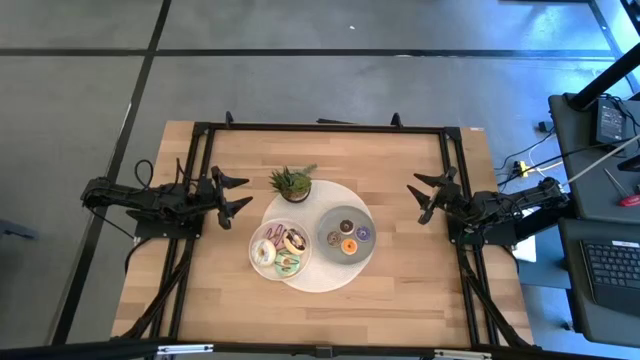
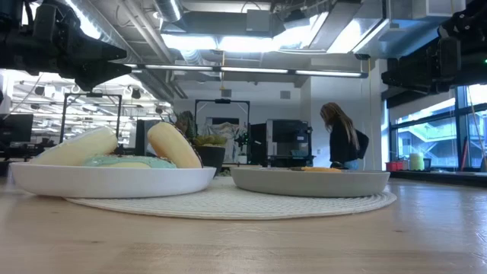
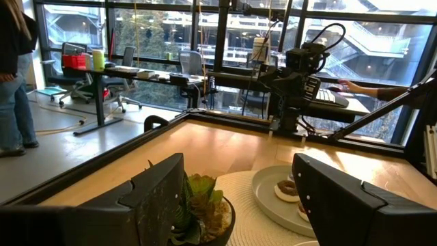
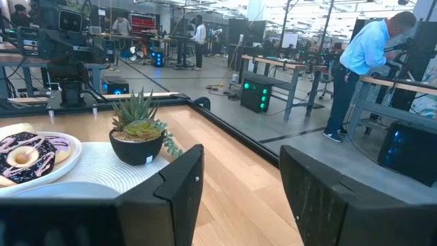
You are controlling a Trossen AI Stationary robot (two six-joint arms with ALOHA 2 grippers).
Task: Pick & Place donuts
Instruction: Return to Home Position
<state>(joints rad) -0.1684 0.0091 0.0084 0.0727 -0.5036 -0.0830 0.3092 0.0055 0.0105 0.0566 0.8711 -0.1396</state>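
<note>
Several donuts lie piled on a white plate (image 1: 258,262): a white one (image 1: 264,252), a brown-and-white one (image 1: 295,240) and a green one (image 1: 288,265). Four small donuts rest in a grey plate (image 1: 327,225): chocolate brown (image 1: 346,226), pinkish-brown, orange (image 1: 348,246), blue-purple (image 1: 363,234). Both plates sit on a round white mat (image 1: 345,195). My left gripper (image 1: 238,192) hangs open left of the plates, above the table. My right gripper (image 1: 422,197) hangs open right of them. In the low view the donuts (image 2: 171,143) lean on one another above the white plate's rim.
A small green potted plant (image 1: 292,183) stands on the mat's far edge, between the grippers. Bare wood (image 1: 400,280) lies near, left and right of the mat. A black frame (image 1: 320,128) rims the table. People stand in the room (image 4: 365,61) beyond.
</note>
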